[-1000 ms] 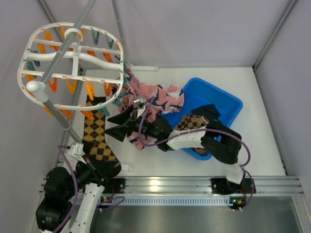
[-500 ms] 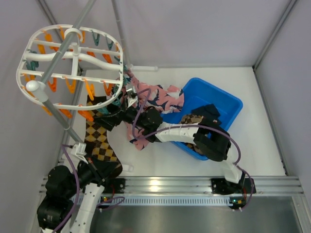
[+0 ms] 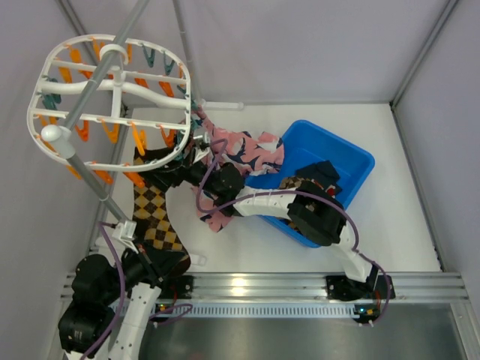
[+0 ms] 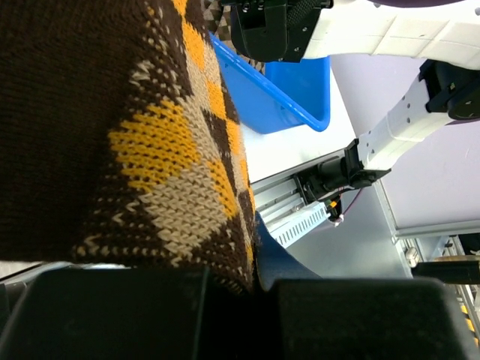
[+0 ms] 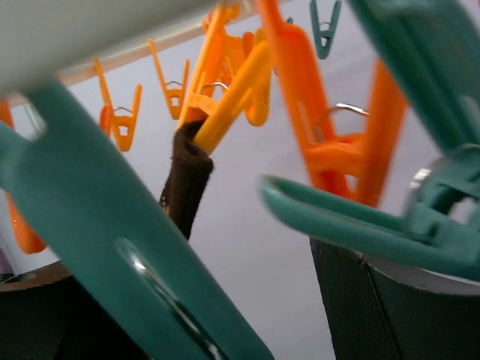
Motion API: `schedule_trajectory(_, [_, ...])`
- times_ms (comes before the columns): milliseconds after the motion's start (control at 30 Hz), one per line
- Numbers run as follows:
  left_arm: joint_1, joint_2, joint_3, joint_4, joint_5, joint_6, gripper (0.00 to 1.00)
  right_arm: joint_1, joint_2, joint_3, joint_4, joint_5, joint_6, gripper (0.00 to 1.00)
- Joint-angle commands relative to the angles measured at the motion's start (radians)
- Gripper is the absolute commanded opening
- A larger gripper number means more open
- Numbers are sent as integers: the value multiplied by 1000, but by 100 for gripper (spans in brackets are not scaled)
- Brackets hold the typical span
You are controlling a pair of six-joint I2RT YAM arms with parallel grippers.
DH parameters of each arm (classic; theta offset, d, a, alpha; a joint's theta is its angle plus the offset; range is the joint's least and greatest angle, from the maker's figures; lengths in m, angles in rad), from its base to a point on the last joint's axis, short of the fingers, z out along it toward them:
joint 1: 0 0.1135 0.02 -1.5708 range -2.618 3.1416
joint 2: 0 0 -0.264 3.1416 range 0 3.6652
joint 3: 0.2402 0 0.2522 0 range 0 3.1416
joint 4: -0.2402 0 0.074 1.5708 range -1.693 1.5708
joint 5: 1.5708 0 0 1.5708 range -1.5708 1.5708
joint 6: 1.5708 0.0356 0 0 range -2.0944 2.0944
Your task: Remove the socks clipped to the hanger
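Unclipping step: the left claw (image 4: 236, 300) was clamped on the checkered sock (image 4: 150, 150) hanging below the hanger (image 3: 187, 90), at its near rim. The right claw (image 5: 217, 300), jaws apart, sat among teal clips (image 5: 360, 217) at that rim. Next it probably had to pinch a clip open.

- Left arm (image 3: 112, 307), bolted to the silver rail (image 3: 255, 286): bulky, rounded black joint housings joined by a smooth white link.
- Right arm (image 3: 315, 214), on the same rail: white angular shells alternating with chunky black joint blocks.
- A thin purple cable (image 3: 358, 225) loops loosely along the outside of each arm.
- Tiny indicator lights (image 3: 366, 308) glow at the right arm's base, just below the rail.
- Right arm's fingers (image 5: 375, 300): black, with a fine mesh-like texture.
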Motion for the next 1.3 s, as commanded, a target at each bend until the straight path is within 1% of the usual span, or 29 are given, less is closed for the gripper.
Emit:
schedule_trajectory(0, [7, -6, -18, -3, 13, 27, 2, -11, -4, 18, 152, 47, -23, 79])
schedule_trajectory(100, [7, -6, -7, -5, 1, 44, 2, -11, -51, -87, 204, 74, -23, 82])
schedule_trajectory(133, [7, -8, -2, -3, -18, 47, 2, -11, -83, -151, 227, 80, -26, 82])
schedule_trajectory(233, [7, -9, 5, -24, -59, 49, 1, -11, -125, -245, 254, 105, -11, 84])
schedule_trajectory(300, [7, -9, -1, -32, -67, 52, 1, -13, -125, -258, 276, 88, 12, 84])
schedule_trajectory(400, [6, -9, -4, -32, -64, 49, 0, -14, -88, -226, 282, 30, 80, 82])
schedule_trajectory(500, [6, -6, 1, -32, -70, 47, 0, -13, -56, -157, 288, -2, 142, 80])
schedule_trajectory(667, [7, -9, -8, -32, -59, 46, 1, -16, -45, -95, 267, -6, 140, 76])
schedule_trajectory(833, [7, -8, -27, -31, -47, 47, 1, -33, 2, 35, 230, 7, 138, 71])
schedule_trajectory(1000, [7, -6, -45, -32, -41, 61, 1, -40, 53, 152, 208, 1, 156, 69])
schedule_trajectory(1133, [7, -9, -86, -31, -19, 46, 1, -40, 57, 167, 193, 28, 136, 69])
schedule_trajectory(1267, [7, -9, -91, -31, -19, 72, 0, -40, 67, 202, 156, 54, 124, 71])
